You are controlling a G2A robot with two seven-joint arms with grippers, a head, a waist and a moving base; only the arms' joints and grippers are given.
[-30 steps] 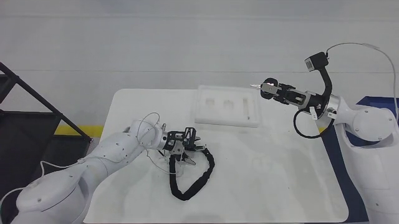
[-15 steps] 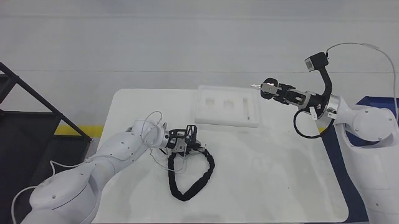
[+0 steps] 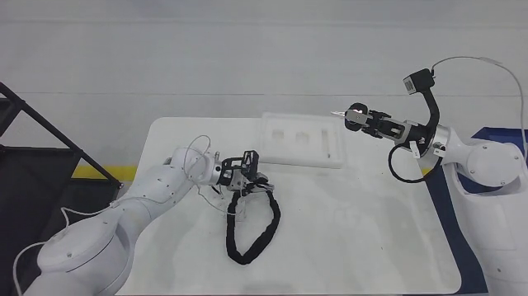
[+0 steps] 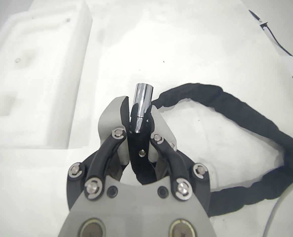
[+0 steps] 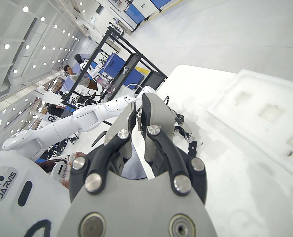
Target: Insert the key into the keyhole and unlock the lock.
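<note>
Left pincer point(image 4: 137, 107) pinching the lock point(image 4: 137, 136); right pincer point(image 3: 351, 115) pressed together on the key point(image 3: 334, 114).
Seen from the top, the left pincer sits at the 9 o'clock side of the tabletop point(image 3: 371, 238), its jaws closed on the lock's black body, from which a chrome cylinder point(image 4: 143, 94) projects beyond the fingertips. A black sleeved chain point(image 3: 266, 226) runs from the lock and lies looped on the tabletop toward 6 o'clock. A white foam tray point(image 3: 301, 157) with shallow recesses rests at 12 o'clock, near the lock but apart from it. The right pincer hangs at the tray's 3 o'clock side, well apart from the lock, the key's thin silvery tip pointing toward 9 o'clock.
</note>
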